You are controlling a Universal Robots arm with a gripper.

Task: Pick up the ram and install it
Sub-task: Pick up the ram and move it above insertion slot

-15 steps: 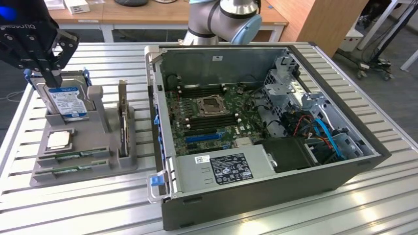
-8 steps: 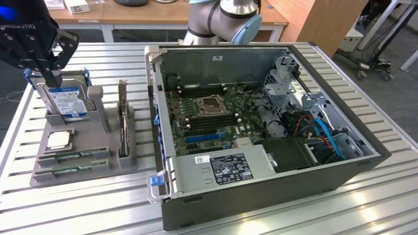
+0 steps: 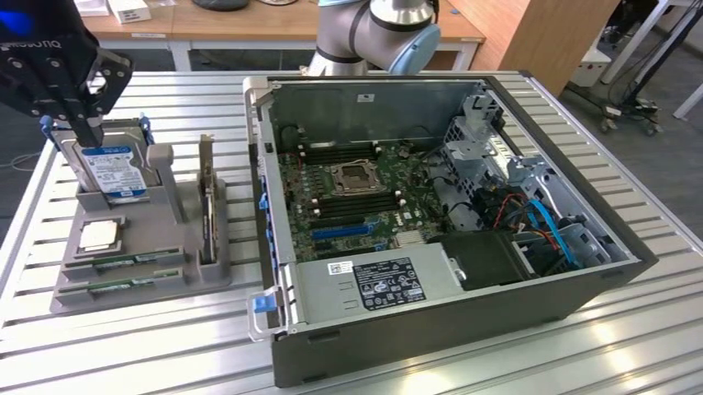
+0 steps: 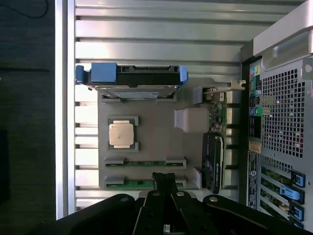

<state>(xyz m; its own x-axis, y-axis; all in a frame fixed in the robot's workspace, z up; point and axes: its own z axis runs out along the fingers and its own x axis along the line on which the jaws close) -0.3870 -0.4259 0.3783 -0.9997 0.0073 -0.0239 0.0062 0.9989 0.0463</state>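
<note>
1. Ram (image 3: 123,262) (image 4: 144,163): on its long edge in a slot of the grey tray (image 3: 165,284) (image 4: 156,139), below the tool, not gripped.
2. Second stick (image 3: 110,285) (image 4: 134,184) of the same kind in the next slot, just beside the first, under the tool's tip in the wrist view.
3. Tool (image 3: 86,130) (image 4: 165,182): closed, fingers pressed together with nothing between them, high over the tray.
4. Beyond the ram from the tool: a square silver chip (image 3: 99,236) (image 4: 121,134), then a hard drive (image 3: 114,169) (image 4: 132,78) standing on edge, blue rails on its sides.
5. Off to the tool's side: a card (image 3: 206,189) (image 4: 213,161) upright at the tray's edge, between tray and computer case (image 3: 439,329) (image 4: 283,112).
6. Tray and case side by side on the slatted metal bench (image 3: 143,346) (image 4: 146,44); case open, motherboard (image 3: 351,206) showing.
</note>
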